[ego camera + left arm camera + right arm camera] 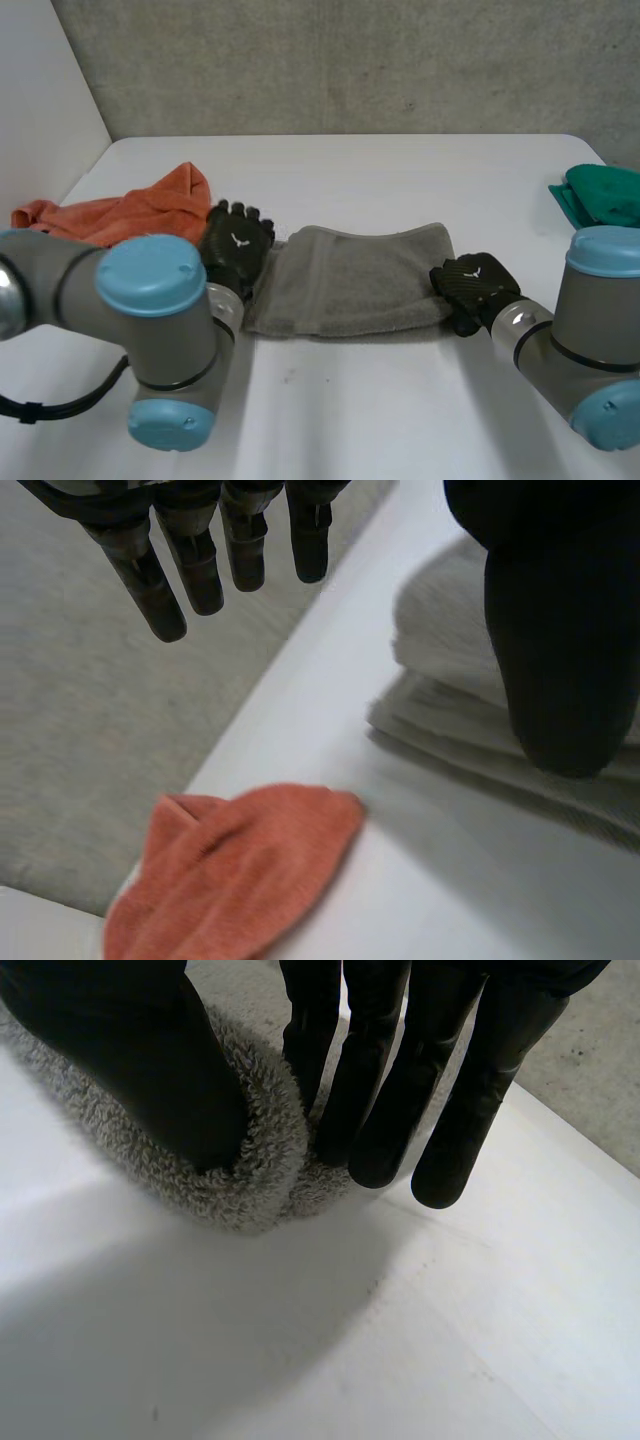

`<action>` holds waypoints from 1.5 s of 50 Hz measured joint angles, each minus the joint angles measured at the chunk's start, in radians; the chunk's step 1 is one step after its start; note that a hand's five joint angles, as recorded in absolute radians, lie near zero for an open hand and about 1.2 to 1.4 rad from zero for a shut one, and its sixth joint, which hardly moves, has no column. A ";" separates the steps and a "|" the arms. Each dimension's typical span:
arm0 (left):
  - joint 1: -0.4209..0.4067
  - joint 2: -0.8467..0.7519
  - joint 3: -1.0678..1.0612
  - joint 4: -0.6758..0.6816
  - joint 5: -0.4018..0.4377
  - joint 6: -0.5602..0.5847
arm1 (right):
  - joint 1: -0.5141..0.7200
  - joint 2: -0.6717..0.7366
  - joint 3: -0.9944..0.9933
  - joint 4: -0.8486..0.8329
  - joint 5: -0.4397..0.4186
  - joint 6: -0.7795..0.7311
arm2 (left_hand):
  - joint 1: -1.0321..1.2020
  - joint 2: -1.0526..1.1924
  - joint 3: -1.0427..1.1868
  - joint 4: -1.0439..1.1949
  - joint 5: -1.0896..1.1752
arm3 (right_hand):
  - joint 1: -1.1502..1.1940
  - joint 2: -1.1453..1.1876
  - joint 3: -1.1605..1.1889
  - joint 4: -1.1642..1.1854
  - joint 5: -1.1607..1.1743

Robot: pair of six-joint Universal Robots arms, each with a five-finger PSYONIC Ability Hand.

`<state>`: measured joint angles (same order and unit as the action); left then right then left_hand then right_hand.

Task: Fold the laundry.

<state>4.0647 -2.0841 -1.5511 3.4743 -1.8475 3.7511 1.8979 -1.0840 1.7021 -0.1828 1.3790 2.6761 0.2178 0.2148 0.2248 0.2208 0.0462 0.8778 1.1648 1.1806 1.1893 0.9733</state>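
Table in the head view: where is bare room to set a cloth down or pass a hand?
Free on the table: the far strip between towel and wall; the patch between towel and green cloth; the near strip before the towel. Crowded: the left end, where orange cloth, left hand and towel sit close.

One grey towel (350, 280), one orange cloth (130, 212), one green cloth (605, 195)

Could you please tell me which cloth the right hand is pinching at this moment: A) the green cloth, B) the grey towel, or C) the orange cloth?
B: in the right wrist view, the right hand has the fluffy edge of the grey towel pinched between its thumb and fingers.
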 measured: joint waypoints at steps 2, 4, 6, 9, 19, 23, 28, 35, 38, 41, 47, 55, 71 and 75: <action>-0.001 0.044 -0.022 0.000 0.001 -0.021 | -0.011 -0.020 0.020 0.002 -0.005 -0.027 | 0.000 0.000 0.000 0.000 0.000 | 0.000 0.000 0.000 0.000 0.000; -0.002 0.081 -0.039 -0.001 0.003 -0.044 | -0.027 -0.040 0.037 0.005 -0.008 -0.058 | 0.000 0.000 0.000 0.000 0.000 | 0.000 0.000 0.000 0.000 0.000; -0.003 0.118 -0.056 -0.001 0.005 -0.072 | -0.045 -0.059 0.052 0.009 -0.009 -0.095 | 0.000 0.000 0.000 0.000 0.000 | 0.000 0.000 0.000 0.000 0.000; -0.003 0.168 -0.079 -0.002 0.009 -0.110 | -0.072 -0.087 0.064 0.033 -0.003 -0.184 | 0.000 0.000 0.000 0.000 0.000 | 0.003 0.000 0.000 0.000 0.000; 0.033 0.256 -0.136 -0.007 0.031 -0.149 | -0.022 -0.157 -0.091 0.215 0.076 -0.440 | 0.000 0.000 0.000 0.000 0.000 | 0.030 0.006 0.000 0.000 0.002; 0.050 0.257 -0.139 -0.007 0.034 -0.148 | 0.067 -0.145 -0.158 0.214 0.072 -0.444 | 0.000 0.000 0.000 0.000 0.000 | 0.034 0.009 0.000 0.001 0.005; 0.082 0.253 -0.136 -0.003 0.051 -0.149 | 0.294 -0.056 -0.273 0.180 0.018 -0.436 | 0.000 0.000 0.000 0.000 0.000 | 0.037 0.009 0.000 0.001 0.010; 0.083 0.241 -0.100 0.006 0.060 -0.158 | 0.422 0.049 -0.293 0.163 -0.065 -0.403 | 0.000 0.000 0.000 0.000 0.000 | -0.456 -0.656 -0.649 -0.653 -0.615; 0.078 0.229 -0.073 0.009 0.061 -0.166 | 0.427 0.059 -0.293 0.159 -0.053 -0.345 | 0.000 0.000 0.000 0.000 0.000 | -0.666 -0.922 -0.938 -0.942 -0.893; 0.060 0.199 -0.020 0.009 0.061 -0.192 | 0.399 0.049 -0.291 0.155 0.002 -0.197 | 0.000 0.000 0.000 0.000 0.000 | -0.678 -0.946 -0.966 -0.958 -0.915; -0.020 0.113 0.078 0.002 0.088 -0.283 | 0.227 -0.055 -0.248 0.151 0.050 0.191 | 0.000 0.000 0.000 0.000 0.000 | -0.678 -0.946 -0.966 -0.958 -0.915; -0.123 -0.008 0.154 -0.014 0.199 -0.387 | 0.090 -0.093 -0.228 0.163 0.009 0.409 | 0.000 0.000 0.000 0.000 0.000 | -0.678 -0.946 -0.966 -0.958 -0.915; -0.111 -0.212 0.286 -0.245 0.122 -0.333 | 0.102 0.133 -0.344 0.254 -0.020 0.377 | 0.000 0.000 0.000 0.000 0.000 | -0.678 -0.946 -0.966 -0.958 -0.915; -0.098 -0.216 0.287 -0.256 0.111 -0.302 | 0.105 0.158 -0.351 0.258 -0.013 0.340 | 0.000 0.000 0.000 0.000 0.000 | -0.678 -0.946 -0.966 -0.958 -0.915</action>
<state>3.9666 -2.3001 -1.2645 3.2178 -1.7364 3.4490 2.0032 -0.9256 1.3514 0.0751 1.3660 3.0161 0.2178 0.2148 0.2248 0.2209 0.0462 0.1995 0.2192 0.2143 0.2311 0.0586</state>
